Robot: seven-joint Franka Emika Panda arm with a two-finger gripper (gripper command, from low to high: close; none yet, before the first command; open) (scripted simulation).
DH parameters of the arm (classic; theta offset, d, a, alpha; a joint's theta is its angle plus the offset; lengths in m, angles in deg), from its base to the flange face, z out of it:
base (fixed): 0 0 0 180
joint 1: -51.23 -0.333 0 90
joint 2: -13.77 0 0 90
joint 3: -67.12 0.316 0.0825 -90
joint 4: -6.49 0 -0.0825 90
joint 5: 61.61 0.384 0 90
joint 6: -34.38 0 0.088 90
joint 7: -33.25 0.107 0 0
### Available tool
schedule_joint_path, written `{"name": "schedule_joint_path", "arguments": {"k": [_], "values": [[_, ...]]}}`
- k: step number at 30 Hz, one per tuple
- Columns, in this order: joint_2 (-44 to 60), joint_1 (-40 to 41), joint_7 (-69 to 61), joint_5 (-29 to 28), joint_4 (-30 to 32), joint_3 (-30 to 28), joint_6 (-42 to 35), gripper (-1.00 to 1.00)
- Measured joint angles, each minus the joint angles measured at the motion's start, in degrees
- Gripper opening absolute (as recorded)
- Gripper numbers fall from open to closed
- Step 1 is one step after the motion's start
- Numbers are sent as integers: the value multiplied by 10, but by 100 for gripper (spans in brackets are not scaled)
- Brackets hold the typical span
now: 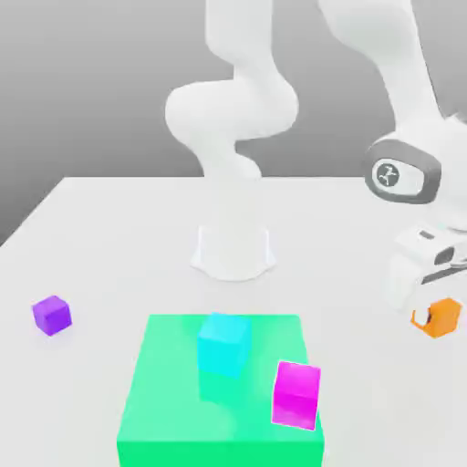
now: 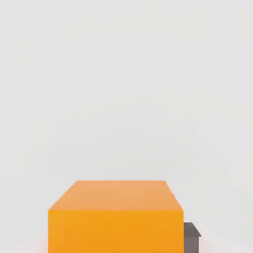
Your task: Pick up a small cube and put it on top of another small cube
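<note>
The small orange cube [image 1: 444, 318] sits low at the exterior view's right edge, right by the white tabletop. My gripper [image 1: 430, 308] comes down over it and its jaws are shut on the cube's sides. In the hand view the orange cube [image 2: 116, 217] is very close, with one dark fingertip [image 2: 191, 236] pressed against its side. A small purple cube [image 1: 51, 315] rests on the table far off at the exterior view's left.
A flat green pad [image 1: 173, 401] lies at the front middle, carrying a larger cyan cube [image 1: 223, 344] and a magenta cube [image 1: 296, 394]. The arm's white base [image 1: 233, 246] stands behind the pad. The table's left edge runs diagonally near the purple cube.
</note>
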Motion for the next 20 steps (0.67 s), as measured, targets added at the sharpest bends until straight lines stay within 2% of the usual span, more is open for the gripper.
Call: {"name": "schedule_joint_path", "arguments": {"k": [5, 11, 13, 16, 17, 20], "values": [[-84, 89, -104, 40, 2, -52, -78, -100], [-180, 157, -209, 59, 4, -152, -172, -100], [-173, 169, -223, 61, 12, -166, -157, -100], [-128, 173, -227, 61, 31, -169, -93, -100], [-118, 174, -227, 61, 35, -169, -79, 100], [-118, 174, -227, 61, 35, -169, -79, 100]]}}
